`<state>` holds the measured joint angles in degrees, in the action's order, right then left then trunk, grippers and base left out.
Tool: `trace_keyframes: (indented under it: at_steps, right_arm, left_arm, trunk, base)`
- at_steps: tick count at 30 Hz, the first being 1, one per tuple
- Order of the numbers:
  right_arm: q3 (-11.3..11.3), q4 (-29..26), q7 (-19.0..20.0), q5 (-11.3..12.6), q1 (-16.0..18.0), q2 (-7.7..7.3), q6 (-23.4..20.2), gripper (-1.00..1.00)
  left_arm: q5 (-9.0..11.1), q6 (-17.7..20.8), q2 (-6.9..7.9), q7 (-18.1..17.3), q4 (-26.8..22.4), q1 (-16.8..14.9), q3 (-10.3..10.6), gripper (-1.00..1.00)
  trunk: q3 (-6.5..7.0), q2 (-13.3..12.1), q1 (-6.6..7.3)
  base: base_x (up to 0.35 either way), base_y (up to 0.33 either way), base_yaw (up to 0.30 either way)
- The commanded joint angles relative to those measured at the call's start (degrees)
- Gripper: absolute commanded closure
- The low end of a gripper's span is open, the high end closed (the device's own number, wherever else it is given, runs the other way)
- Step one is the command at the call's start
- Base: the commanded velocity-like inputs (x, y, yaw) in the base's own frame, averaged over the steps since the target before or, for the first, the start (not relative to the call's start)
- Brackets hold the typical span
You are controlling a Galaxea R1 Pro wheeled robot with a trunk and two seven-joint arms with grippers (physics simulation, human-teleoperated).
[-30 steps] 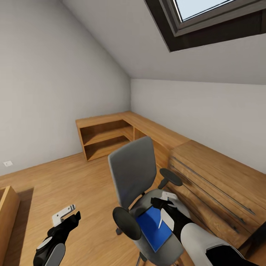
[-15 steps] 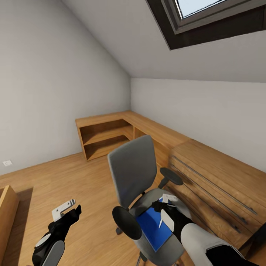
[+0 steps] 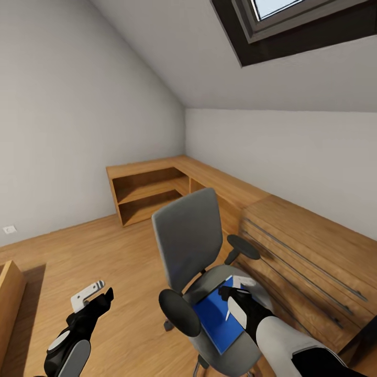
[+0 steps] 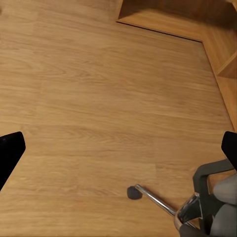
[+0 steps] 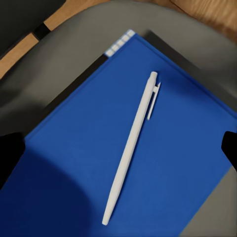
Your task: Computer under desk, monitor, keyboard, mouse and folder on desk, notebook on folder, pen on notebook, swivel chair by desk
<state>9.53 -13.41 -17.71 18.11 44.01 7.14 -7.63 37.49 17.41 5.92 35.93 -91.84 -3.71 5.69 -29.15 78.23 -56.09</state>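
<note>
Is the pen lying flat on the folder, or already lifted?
Lying flat. The pen rests along the blue folder on the chair seat, with the right gripper's fingertips apart either side, not closed.

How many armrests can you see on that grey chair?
2. One armrest is on the swivel chair's side toward the open floor; the other armrest is beside the wooden drawer chest.

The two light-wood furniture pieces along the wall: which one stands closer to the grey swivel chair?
The light-wood drawer chest with bar handles, beside the grey swivel chair. The open light-wood shelf unit stands farther back in the corner.
</note>
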Motion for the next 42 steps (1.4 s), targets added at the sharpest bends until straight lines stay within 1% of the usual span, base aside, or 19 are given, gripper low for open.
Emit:
trace_keyframes:
  at_steps: [1, 22, 28, 42]
  right_arm:
    - [0.49, -0.12, -0.41, 0.42, 0.02, -0.02, -0.36, -1.0]
    - [0.49, -0.19, -0.3, 0.43, 0.02, -0.13, -0.28, -1.0]
    - [0.41, -0.21, 0.02, 0.54, 0.02, -0.85, -0.36, -1.0]
    - [0.32, -0.25, 0.33, 0.96, 0.02, -0.97, -0.35, -1.0]
  left_arm:
    - [0.33, 0.11, 0.08, 0.46, -0.09, -0.05, 0.1, -1.0]
    - [0.39, 0.05, 0.06, 0.46, -0.1, -0.04, 0.1, -1.0]
    - [0.39, 0.08, 0.06, 0.46, -0.1, -0.06, 0.11, -1.0]
    - [0.39, 0.06, 0.06, 0.46, -0.1, -0.06, 0.11, -1.0]
  trunk:
    - [-0.25, 0.45, -0.23]
    - [-4.02, 8.87, -4.84]
    - [-5.09, 11.28, -6.16]
    - [-7.61, 16.9, -9.23]
  base:
    - [0.0, 0.0, 0.0]
    - [0.0, 0.0, 0.0]
    - [0.0, 0.0, 0.0]
    - [0.0, 0.0, 0.0]
